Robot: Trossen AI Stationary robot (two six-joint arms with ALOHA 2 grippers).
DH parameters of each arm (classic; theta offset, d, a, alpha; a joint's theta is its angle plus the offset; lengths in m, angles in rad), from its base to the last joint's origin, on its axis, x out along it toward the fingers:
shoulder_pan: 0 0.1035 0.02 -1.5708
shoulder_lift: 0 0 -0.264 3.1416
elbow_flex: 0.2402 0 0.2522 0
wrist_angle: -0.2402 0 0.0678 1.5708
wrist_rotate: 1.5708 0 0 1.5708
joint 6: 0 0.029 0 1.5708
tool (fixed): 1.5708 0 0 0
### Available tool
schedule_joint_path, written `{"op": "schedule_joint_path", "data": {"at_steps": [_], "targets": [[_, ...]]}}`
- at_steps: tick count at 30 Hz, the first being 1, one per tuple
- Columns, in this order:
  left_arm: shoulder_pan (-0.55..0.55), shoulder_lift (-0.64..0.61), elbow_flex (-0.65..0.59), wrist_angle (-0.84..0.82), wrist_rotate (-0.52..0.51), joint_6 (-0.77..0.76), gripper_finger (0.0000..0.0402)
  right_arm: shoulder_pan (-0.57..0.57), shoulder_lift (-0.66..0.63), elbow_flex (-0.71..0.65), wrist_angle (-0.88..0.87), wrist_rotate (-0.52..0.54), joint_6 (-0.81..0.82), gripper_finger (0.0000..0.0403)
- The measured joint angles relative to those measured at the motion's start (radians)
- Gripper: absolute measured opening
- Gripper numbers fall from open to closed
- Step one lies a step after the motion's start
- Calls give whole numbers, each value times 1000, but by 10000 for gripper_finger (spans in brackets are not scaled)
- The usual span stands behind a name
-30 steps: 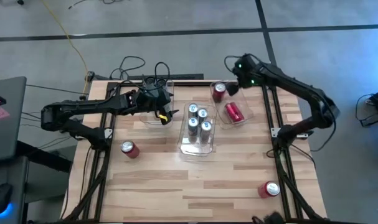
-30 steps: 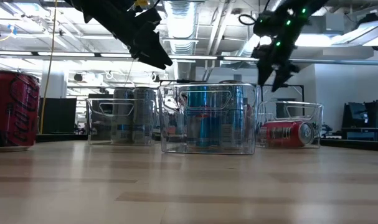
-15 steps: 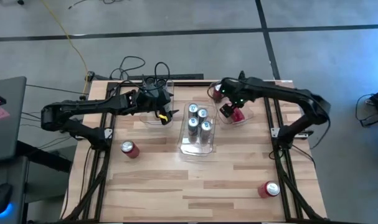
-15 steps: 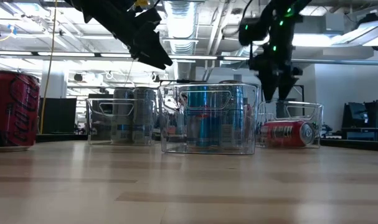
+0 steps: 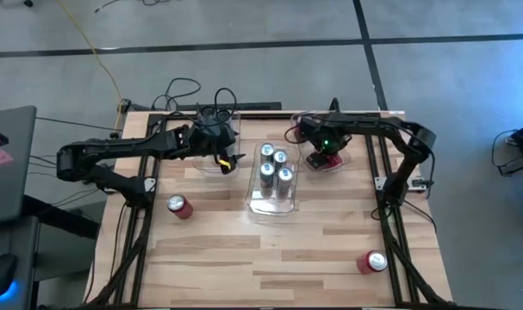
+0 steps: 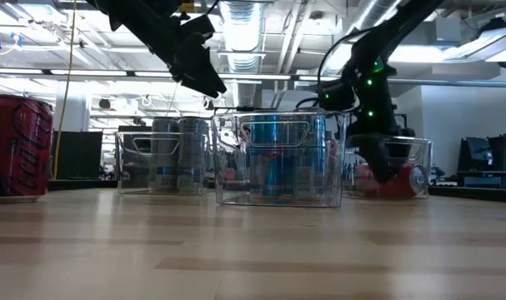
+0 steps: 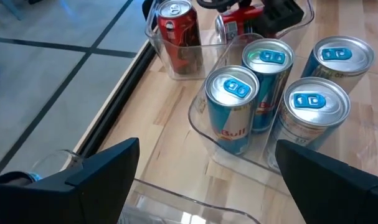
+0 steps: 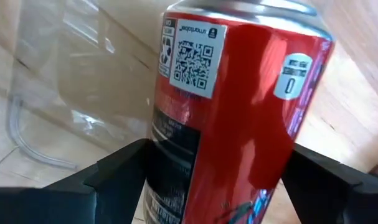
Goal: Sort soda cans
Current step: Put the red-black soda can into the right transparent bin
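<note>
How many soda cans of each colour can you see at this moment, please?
Red cans: 4, two loose on the table, two in the right-hand bin.
Silver-blue cans: 4, all in the middle bin.
Dark grey cans: at least 2, seen through the left-hand bin; the left arm hides them from above.
Total: at least 10.

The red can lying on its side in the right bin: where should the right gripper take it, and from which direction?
Grip the red can across the middle of its round body, coming straight down from above. It lies on its side in the clear right bin, whose walls block a sideways approach. The right gripper is already down there, fingers open either side of the can.
</note>
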Motion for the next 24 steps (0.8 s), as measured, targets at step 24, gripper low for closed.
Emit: {"op": "schedule_joint_path", "data": {"at_steps": [24], "targets": [[-36,0,0,79,0,22,372,131,-331,-21,103,17,-107,284]]}}
